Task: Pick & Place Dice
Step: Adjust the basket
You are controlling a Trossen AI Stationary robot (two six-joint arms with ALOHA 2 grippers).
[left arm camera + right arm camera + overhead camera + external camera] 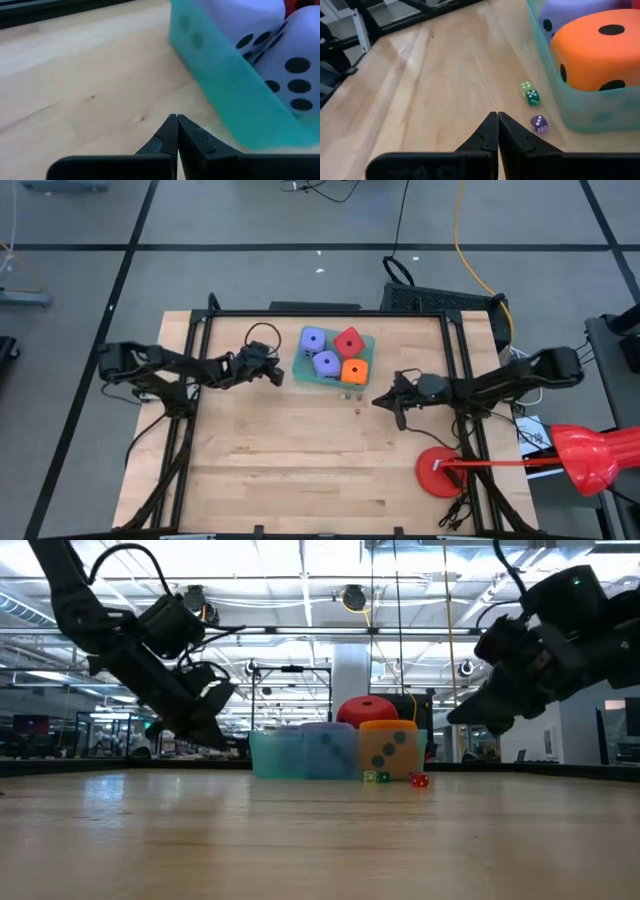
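Four dice sit in a teal tray (303, 370) at the table's far middle: two purple (313, 339) (326, 362), one red (348, 341), one orange (354, 371). My left gripper (275, 377) hovers shut just left of the tray and clear of the wood; its wrist view shows the tray wall (235, 100) and a purple die (295, 60) close ahead. My right gripper (378, 401) hovers shut off the tray's near right corner, short of the orange die (600, 50). Neither holds anything.
Tiny dice lie on the wood before the tray: yellow-green (526, 87), green (533, 97), purple (539, 123), and a red one (419, 780). A red disc (440, 472) and a red cone-like thing (590, 460) lie at the right. The near half of the table is bare wood but for the red disc.
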